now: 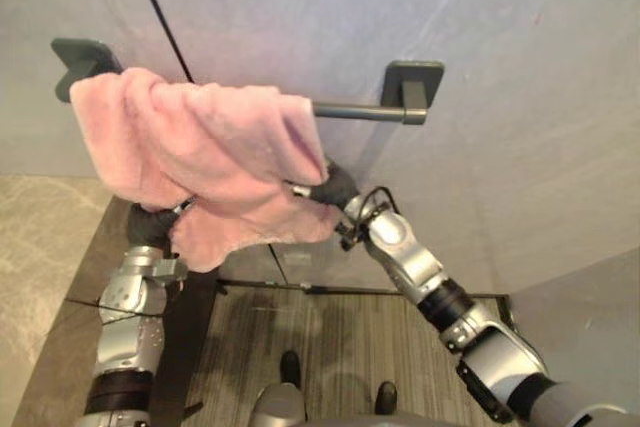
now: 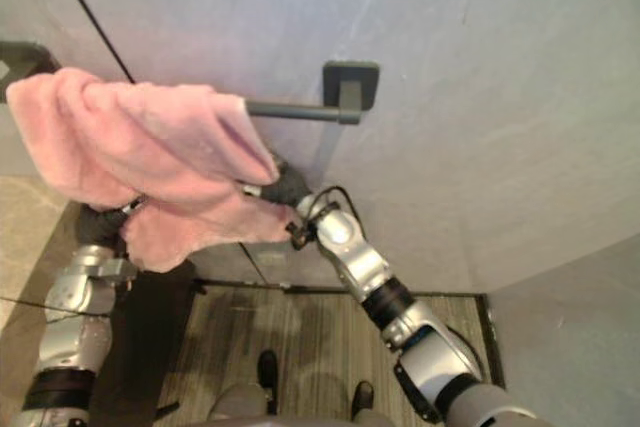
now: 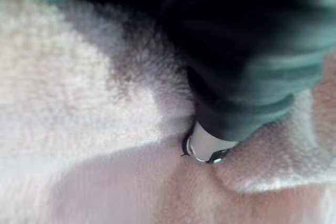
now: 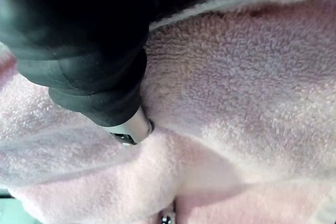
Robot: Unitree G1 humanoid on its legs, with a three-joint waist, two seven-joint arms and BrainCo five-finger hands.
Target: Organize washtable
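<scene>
A pink towel (image 1: 200, 137) hangs bunched over the left half of a dark towel bar (image 1: 360, 111) fixed to the grey wall. My left hand (image 1: 150, 227) reaches up from below into the towel's lower left folds, and the cloth covers only its fingertips past the dark wrist cover (image 3: 247, 66). My right hand (image 1: 337, 187) pushes into the towel's lower right edge just under the bar, only its fingertips buried in pink cloth beyond its cover (image 4: 89, 51). The towel (image 4: 236, 77) presses close around both hands.
The bar's right bracket (image 1: 412, 87) and left bracket (image 1: 85, 57) stand out from the wall. A thin dark seam (image 1: 160, 12) runs down the wall behind the towel. A beige stone surface (image 1: 40, 247) lies at the lower left, wood-look floor (image 1: 340, 337) below.
</scene>
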